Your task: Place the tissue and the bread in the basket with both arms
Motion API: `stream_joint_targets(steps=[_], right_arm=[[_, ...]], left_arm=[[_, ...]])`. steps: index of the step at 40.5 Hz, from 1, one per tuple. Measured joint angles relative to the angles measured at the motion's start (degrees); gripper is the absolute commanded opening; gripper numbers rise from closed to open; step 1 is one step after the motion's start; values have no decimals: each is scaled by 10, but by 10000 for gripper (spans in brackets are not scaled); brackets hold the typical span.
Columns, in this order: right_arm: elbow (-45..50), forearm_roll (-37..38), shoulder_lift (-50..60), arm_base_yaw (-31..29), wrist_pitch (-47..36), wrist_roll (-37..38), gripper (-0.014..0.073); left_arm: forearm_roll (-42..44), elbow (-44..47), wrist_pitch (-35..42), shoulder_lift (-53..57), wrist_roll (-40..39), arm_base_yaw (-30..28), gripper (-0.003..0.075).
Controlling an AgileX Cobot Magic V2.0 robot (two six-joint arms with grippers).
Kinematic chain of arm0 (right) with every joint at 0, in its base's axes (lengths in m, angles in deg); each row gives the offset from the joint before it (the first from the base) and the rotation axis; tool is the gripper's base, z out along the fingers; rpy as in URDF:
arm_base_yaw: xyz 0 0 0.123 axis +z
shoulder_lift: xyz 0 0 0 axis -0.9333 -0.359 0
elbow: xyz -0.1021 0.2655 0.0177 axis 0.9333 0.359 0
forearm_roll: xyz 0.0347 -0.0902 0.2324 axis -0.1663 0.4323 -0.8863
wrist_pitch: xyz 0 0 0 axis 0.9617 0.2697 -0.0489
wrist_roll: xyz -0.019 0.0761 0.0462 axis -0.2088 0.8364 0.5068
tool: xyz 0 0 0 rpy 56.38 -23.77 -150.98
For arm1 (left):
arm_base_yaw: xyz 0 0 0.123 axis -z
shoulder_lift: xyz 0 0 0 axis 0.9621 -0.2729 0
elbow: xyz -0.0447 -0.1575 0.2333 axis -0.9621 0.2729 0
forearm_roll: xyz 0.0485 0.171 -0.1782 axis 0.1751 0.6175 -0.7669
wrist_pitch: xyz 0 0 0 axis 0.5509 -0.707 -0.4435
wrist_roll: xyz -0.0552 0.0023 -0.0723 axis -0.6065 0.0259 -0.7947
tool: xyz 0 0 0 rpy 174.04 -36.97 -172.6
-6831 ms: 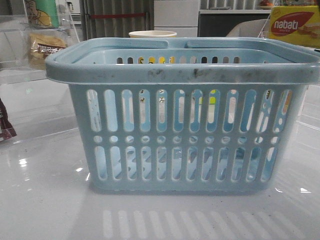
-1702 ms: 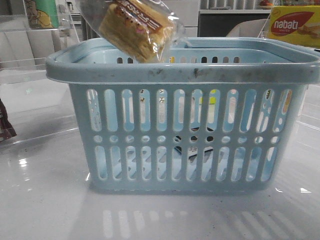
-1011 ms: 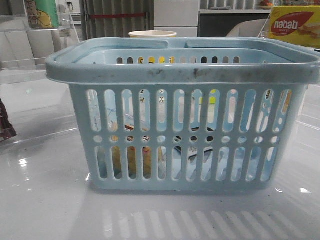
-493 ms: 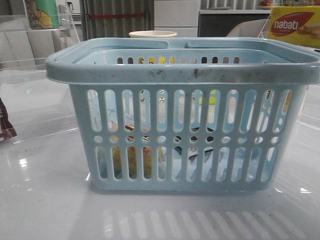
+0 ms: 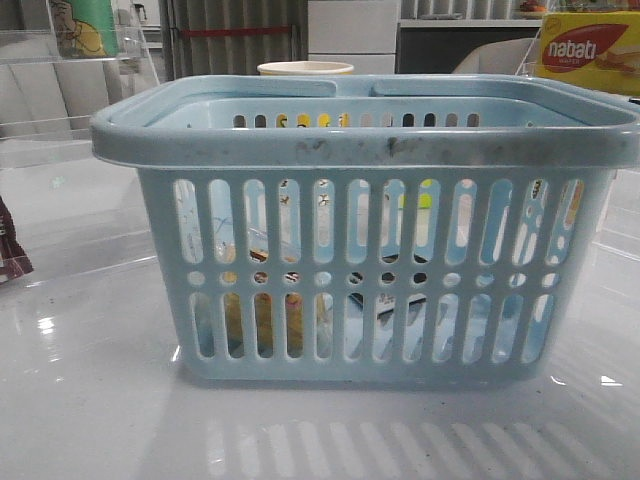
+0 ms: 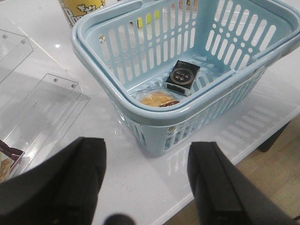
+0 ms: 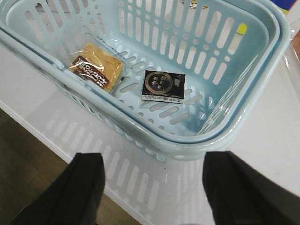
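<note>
One basket [image 5: 370, 150], light blue w/ slots, sits on the white worktop [image 5: 90, 400]. Inside it: 1 tissue [image 7: 162, 85] pack, dark and flat, and 1 bread [image 7: 97, 67] in clear wrap w/ a dark band. Both lie on the basket floor, near each other but not touching. The bread is close to one long wall; the tissue is more in the middle. The rest of the floor is bare blue plastic.

2 end effectors. Left end effector [image 6: 145, 180]: its 2 black fingers [image 6: 70, 180] are wide apart, nothing between them, and it hangs outside the basket, above the worktop edge. Right end effector [image 7: 152, 192]: also 2 fingers spread wide w/ nothing held, at the other end of the basket, outside the rim.

Other things: 1 yellow-and-red nabati box [image 5: 588, 50] far back on the right, 1 popcorn tub [image 5: 305, 68] behind the basket, clear plastic stands [image 6: 44, 105] on the left, 1 dark wrapper [image 5: 10, 250] at the left edge.

In the front view the worktop in front of the basket is open. In the wrist views one long side of the basket sits near the worktop's edge, w/ floor below
</note>
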State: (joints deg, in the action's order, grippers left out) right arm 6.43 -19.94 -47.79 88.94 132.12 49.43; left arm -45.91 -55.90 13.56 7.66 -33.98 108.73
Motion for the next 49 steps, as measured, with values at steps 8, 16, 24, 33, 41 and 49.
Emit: stream_joint_targets(steps=[8, 16, 24, 33, 41, 49], right_arm=[[0, 1, 0, 0, 0, 0, 281], [0, 1, 0, 0, 0, 0, 111], [0, 1, 0, 0, 0, 0, 48], [0, 1, 0, 0, 0, 0, 48], [0, 1, 0, 0, 0, 0, 48], [0, 1, 0, 0, 0, 0, 48]], left_arm=[[3, 0, 0, 0, -7, 0, 347], [3, 0, -1, 0, -7, 0, 169], [4, 0, -2, 0, -7, 0, 93], [4, 0, -2, 0, -7, 0, 93], [4, 0, -2, 0, -8, 0, 93], [4, 0, -2, 0, -8, 0, 93]])
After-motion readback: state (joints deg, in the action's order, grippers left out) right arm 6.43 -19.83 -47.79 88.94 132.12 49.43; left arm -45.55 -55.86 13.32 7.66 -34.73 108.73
